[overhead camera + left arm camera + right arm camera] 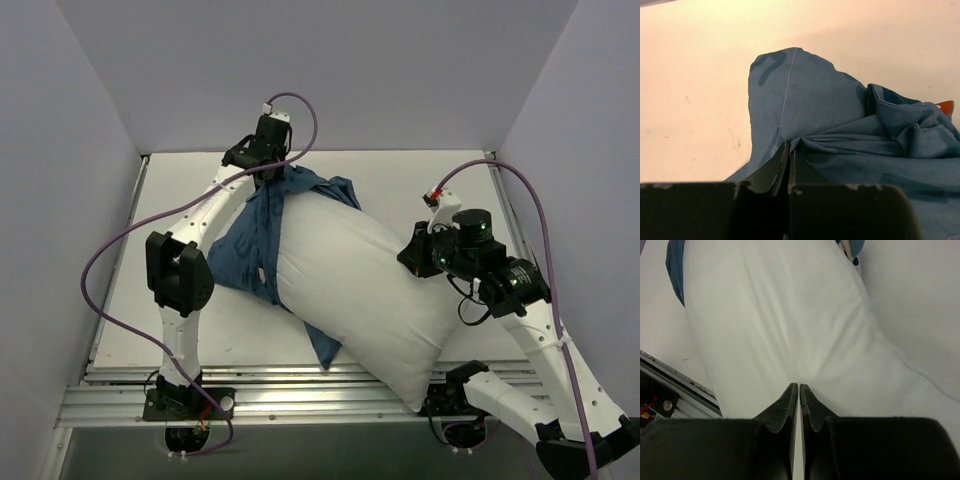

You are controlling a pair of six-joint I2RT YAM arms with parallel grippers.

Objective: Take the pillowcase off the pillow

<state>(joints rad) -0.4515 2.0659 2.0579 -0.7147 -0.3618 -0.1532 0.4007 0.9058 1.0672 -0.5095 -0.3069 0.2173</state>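
One pillow (365, 285) and one pillowcase (248, 240) were counted, with two grippers at work. The pillow was seen lying diagonally across the table (420, 185), its near corner hanging over the front rail. Most of it was bared, and the pillowcase was gathered around its far-left end, with a strip of blue showing under the near side. The left gripper (790, 149) was found closed, a fold of the blue cloth pinched between its tips at the far end of the cover. The right gripper (798, 388) was likewise closed, and a pinch of the pillow's white skin appeared to be caught at its right edge. Both things were judged light and soft. The cover was expected to bunch and drag rather than slide, so a hold on its loose far fold was judged best, while the plump pillow was likely to give under a pinch and had to be anchored firmly.
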